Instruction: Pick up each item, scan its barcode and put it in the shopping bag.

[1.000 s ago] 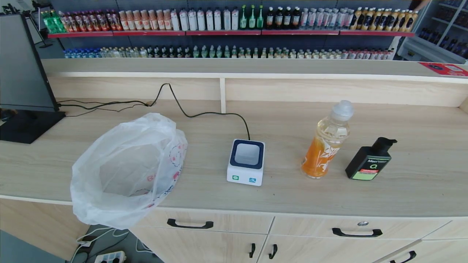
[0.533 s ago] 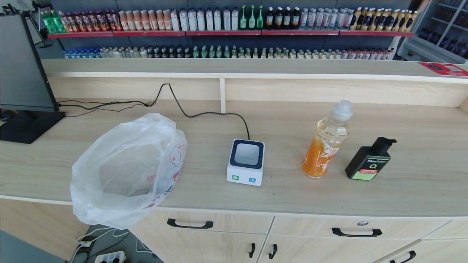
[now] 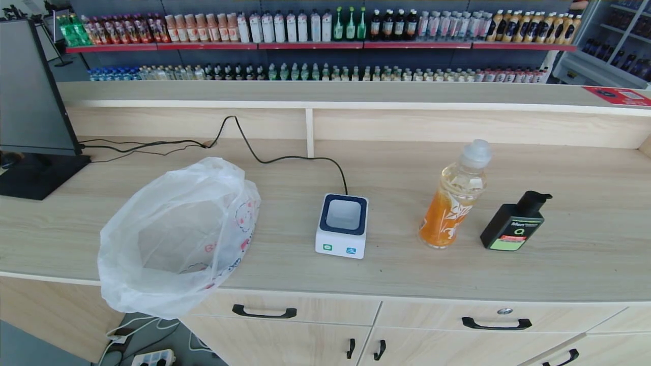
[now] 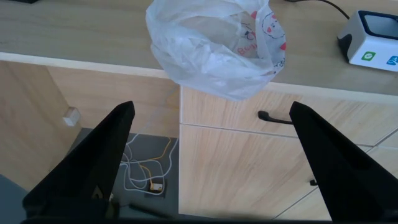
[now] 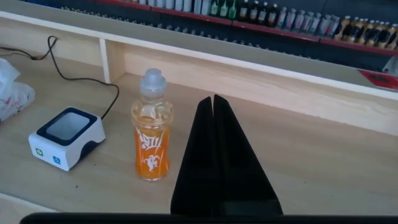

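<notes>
An orange drink bottle (image 3: 454, 198) stands upright on the wooden counter (image 3: 386, 274), with a black pump bottle (image 3: 514, 223) just to its right. The white barcode scanner (image 3: 342, 225) sits mid-counter. The clear plastic shopping bag (image 3: 178, 234) hangs open over the counter's front edge on the left. My left gripper (image 4: 208, 165) is open, low in front of the cabinets, below the bag (image 4: 217, 43). My right gripper (image 5: 213, 106) is shut, its fingers pressed together, held above the counter beside the orange bottle (image 5: 151, 134), hiding the pump bottle. The scanner (image 5: 66, 137) lies further off.
A black monitor (image 3: 30, 101) stands at the counter's far left, with cables (image 3: 244, 147) running to the scanner. A raised ledge (image 3: 325, 109) borders the back. Drink shelves (image 3: 315, 30) fill the background. Drawer handles (image 3: 264, 311) and a power strip (image 3: 152, 357) lie below.
</notes>
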